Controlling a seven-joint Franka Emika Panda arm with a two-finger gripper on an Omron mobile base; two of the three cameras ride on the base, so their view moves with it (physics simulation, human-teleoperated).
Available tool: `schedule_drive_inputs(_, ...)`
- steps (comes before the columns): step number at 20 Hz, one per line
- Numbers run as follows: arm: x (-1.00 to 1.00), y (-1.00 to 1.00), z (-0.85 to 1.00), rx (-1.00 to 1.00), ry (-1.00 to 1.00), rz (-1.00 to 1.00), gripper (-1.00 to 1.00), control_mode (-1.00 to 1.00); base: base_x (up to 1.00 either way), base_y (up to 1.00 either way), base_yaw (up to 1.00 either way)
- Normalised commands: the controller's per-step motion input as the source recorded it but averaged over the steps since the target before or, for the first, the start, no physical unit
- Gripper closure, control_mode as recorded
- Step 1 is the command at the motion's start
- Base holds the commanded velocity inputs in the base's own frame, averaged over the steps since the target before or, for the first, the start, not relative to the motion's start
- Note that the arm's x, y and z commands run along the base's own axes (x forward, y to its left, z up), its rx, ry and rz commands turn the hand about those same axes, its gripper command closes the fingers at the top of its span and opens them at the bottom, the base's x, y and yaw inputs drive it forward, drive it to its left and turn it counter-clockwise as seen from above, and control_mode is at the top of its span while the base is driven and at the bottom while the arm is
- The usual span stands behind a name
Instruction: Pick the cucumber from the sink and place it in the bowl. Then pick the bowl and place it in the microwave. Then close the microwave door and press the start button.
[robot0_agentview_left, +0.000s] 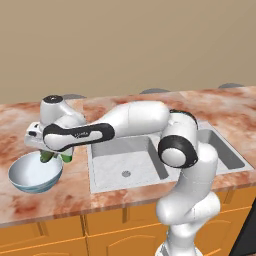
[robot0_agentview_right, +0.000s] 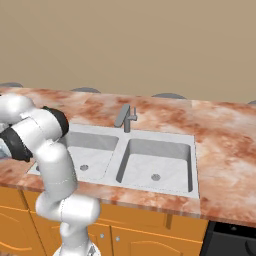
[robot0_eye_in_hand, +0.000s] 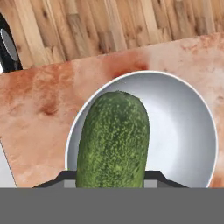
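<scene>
Cucumber (robot0_agentview_left: 48, 156) is hanging right over the bowl (robot0_agentview_left: 34, 174) at the far left of the bench (robot0_agentview_left: 125, 197), clamped in the hand (robot0_agentview_left: 54, 156) with the bowl's white inside directly beneath it. From the hand view the cucumber (robot0_eye_in_hand: 113, 140) runs lengthwise out from between the fingers, its rounded free end pointing over the middle of the bowl (robot0_eye_in_hand: 183, 127), so the hand is grasping it near one end, not at its middle. It doesn't look to be touching the bowl yet, though I can't tell the gap for sure.

Handling guess: short, stiff and light, with bumpy skin that probably gives decent grip, but the round body could roll or pivot between two flat fingers since it's held off-centre. A drop into that glossy bowl should be fine, it'll likely just roll to the bottom.

Moving right, the sink (robot0_agentview_left: 150, 157) is next to the bowl, both basins (robot0_agentview_right: 157, 165) bare apart from the drains, with the faucet (robot0_agentview_right: 125, 117) at the back. So step one looks almost done, only the release left. After that the bowl is the awkward one: wide, smooth, probably slippery, so I'd pinch it at the rim.
</scene>
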Motion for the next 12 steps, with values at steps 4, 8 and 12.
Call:
schedule_drive_inputs(4,0.32,0.37,-0.49,-0.03,0.12,0.0,1.0,-1.0,0.0,0.0,0.0)
schedule_drive_inputs(8,0.12,0.46,-0.49,-0.03,0.14,0.0,1.0,-1.0,0.0,0.0,0.0)
schedule_drive_inputs(12,0.09,0.27,-0.46,-0.02,0.13,-0.01,1.0,-1.0,0.0,0.0,0.0)
